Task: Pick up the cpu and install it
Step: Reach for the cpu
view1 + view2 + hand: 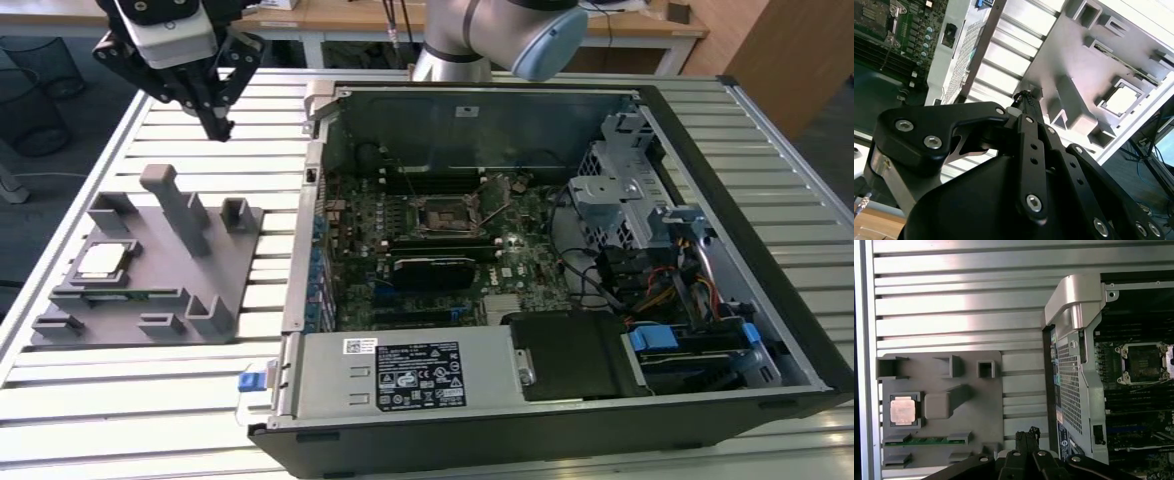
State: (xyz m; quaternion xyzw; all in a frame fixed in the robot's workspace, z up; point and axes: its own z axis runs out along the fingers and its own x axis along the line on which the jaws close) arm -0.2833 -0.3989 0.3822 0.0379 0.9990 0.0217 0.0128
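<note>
The cpu [104, 260], a small silvery square chip with a pale rim, lies flat in a pocket of the grey fixture tray [150, 292] at the exterior view's left. My gripper [218, 128] hangs high above the slatted table, beyond the tray's far end and well clear of the chip, shut with nothing in it. In the first wrist view the cpu [902, 410] sits in the tray [934, 371], apart from my gripper [1027, 432]. The second wrist view shows the cpu [1119, 100] past my gripper [1026, 95]. The motherboard socket [447, 215] stands bare, its frame open.
The open computer case [561, 250] lies on its side at the exterior view's right, its metal side wall [1074, 365] rising between tray and motherboard. Tall grey posts [174, 205] stand on the tray. A green memory stick [929, 441] rests in a tray slot.
</note>
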